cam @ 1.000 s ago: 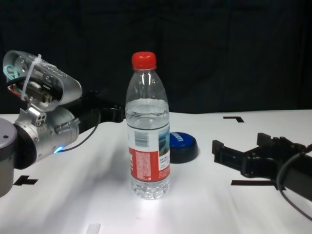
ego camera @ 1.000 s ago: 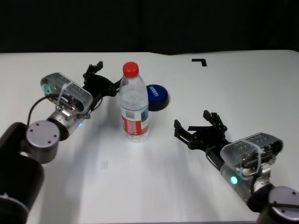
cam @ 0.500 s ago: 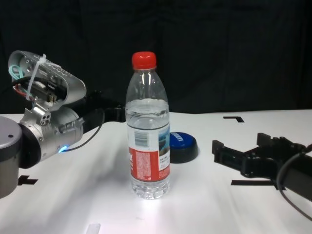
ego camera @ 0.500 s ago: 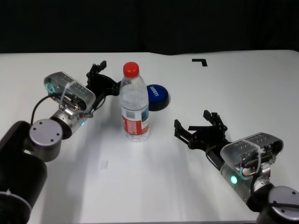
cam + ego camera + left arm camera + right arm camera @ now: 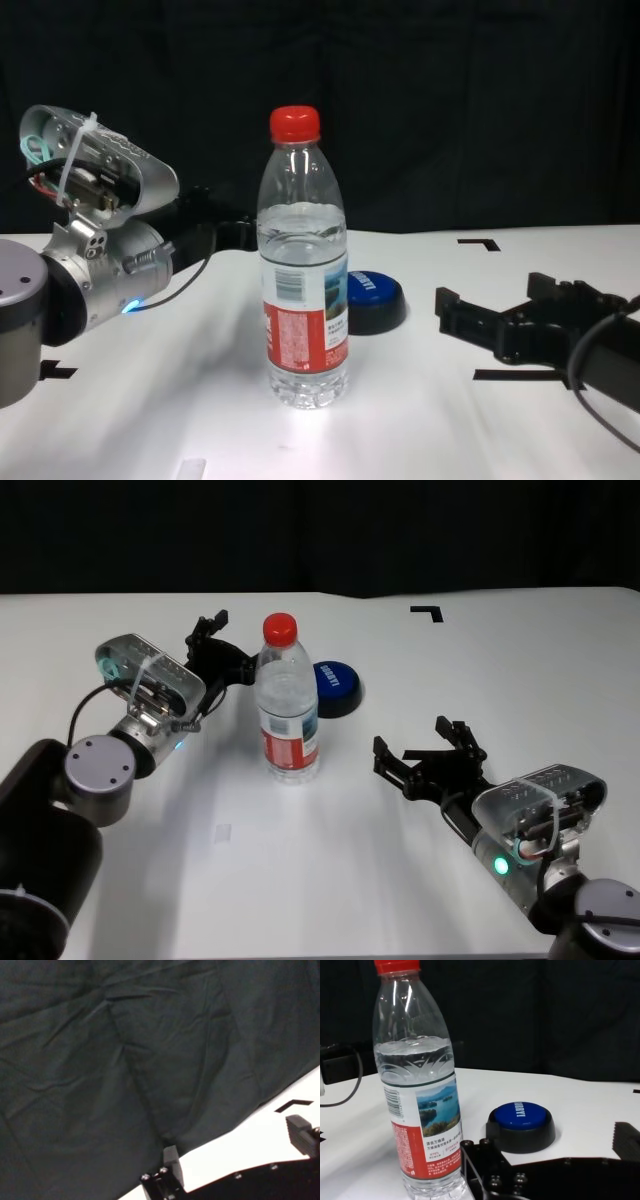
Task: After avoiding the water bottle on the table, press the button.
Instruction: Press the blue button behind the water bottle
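white tabletop (image 5: 520,670) before us, our left pincer (image 5: 222,650) spread open and empty behind the water bottle (image 5: 287,702), blue button (image 5: 335,686) beyond, our right pincer (image 5: 424,757) idle, open, empty

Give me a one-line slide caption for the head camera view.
Left gripper raised beside the upright water bottle, the blue button just behind it; right gripper open, low over the white table.

1. The water bottle (image 5: 287,702) stands upright near the middle of the table (image 5: 520,670): clear plastic, red cap, water most of the way up, red, white and blue label.
2. The button (image 5: 335,687), a low blue dome with white lettering on a black base, sits just beyond the bottle, to its right.
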